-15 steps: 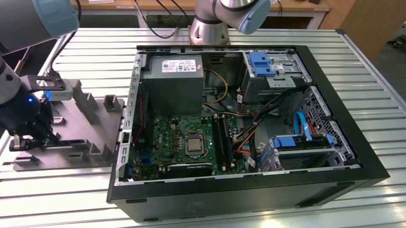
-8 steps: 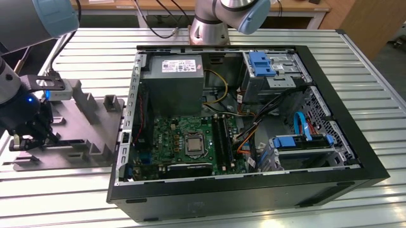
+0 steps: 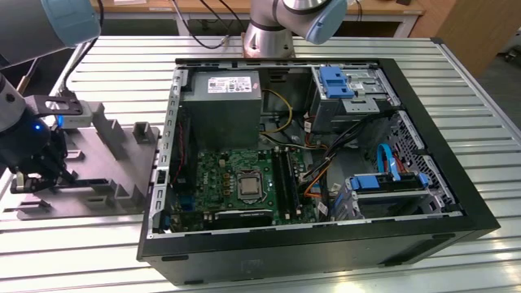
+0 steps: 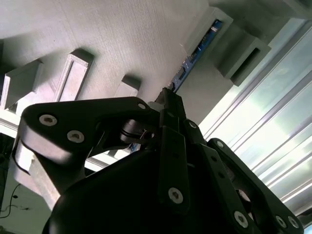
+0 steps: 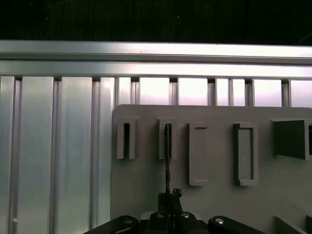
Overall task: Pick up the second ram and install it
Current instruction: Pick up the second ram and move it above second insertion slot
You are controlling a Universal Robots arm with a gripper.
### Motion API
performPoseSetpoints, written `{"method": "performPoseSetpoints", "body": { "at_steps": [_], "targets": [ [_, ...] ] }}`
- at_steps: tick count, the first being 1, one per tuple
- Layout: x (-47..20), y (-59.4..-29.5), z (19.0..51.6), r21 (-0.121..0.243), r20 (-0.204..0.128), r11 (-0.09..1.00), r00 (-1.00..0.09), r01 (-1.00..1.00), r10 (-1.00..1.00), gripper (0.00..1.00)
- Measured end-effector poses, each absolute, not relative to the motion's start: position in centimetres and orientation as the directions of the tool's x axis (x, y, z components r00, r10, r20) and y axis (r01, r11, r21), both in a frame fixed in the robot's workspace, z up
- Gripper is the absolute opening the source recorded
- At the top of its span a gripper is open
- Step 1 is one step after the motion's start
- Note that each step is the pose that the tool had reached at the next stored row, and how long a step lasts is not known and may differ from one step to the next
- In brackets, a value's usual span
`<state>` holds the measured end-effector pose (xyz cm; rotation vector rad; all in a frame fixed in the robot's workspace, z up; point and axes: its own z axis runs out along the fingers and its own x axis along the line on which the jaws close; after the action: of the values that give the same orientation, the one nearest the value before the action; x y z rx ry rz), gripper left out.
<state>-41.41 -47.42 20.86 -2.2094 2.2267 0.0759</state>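
- A ribbed metal table [image 3: 456, 79] carries everything; desks stand behind it.
- At the exterior view's left, the pincer [image 3: 33, 180] hangs low over a grey slotted holder [image 3: 122, 183] lying directly beneath it.
- In both wrist views the second ram [image 4: 197, 48] [image 5: 167, 161] stands on edge in the holder's slots, running straight out from the pincer's tips.
- The pincer [image 4: 168, 97] [image 5: 169, 196] has its jaws drawn together on the middle of the second ram.
- To the exterior view's right of the pincer, well apart, lies an open computer case [image 3: 326, 244] with a grey power supply [image 3: 219, 110] and a green motherboard [image 3: 224, 177].
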Motion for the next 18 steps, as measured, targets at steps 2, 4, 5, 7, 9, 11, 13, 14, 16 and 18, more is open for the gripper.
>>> {"method": "performPoseSetpoints", "body": {
  "at_steps": [2, 4, 5, 7, 9, 11, 13, 14, 16, 18],
  "targets": [
    [-41.4, -47.4, 21.3, 0.031, -0.037, 0.007, -0.008, -0.999, -0.999, 0.11],
    [-41.4, -47.4, 21.9, 0.031, -0.037, 0.007, -0.008, -0.999, -0.999, 0.11],
    [-41.4, -47.4, 22.2, 0.031, -0.037, 0.007, -0.008, -0.999, -0.999, 0.11],
    [-41.4, -47.4, 22.8, 0.031, -0.037, 0.007, -0.008, -0.999, -0.999, 0.11],
    [-41.4, -47.4, 23.6, 0.031, -0.037, 0.007, -0.008, -0.999, -0.999, 0.11],
    [-41.4, -47.4, 24.3, 0.031, -0.037, 0.007, -0.008, -0.999, -0.999, 0.11],
    [-41.4, -47.4, 25.1, 0.031, -0.037, 0.007, -0.008, -0.999, -0.999, 0.11],
    [-41.4, -47.4, 25.6, 0.031, -0.037, 0.007, -0.008, -0.999, -0.999, 0.11],
    [-41.4, -47.4, 26.4, 0.031, -0.037, 0.007, -0.008, -0.999, -0.999, 0.11],
    [-41.4, -47.4, 27.3, 0.031, -0.037, 0.007, -0.008, -0.999, -0.999, 0.11]
  ]
}}
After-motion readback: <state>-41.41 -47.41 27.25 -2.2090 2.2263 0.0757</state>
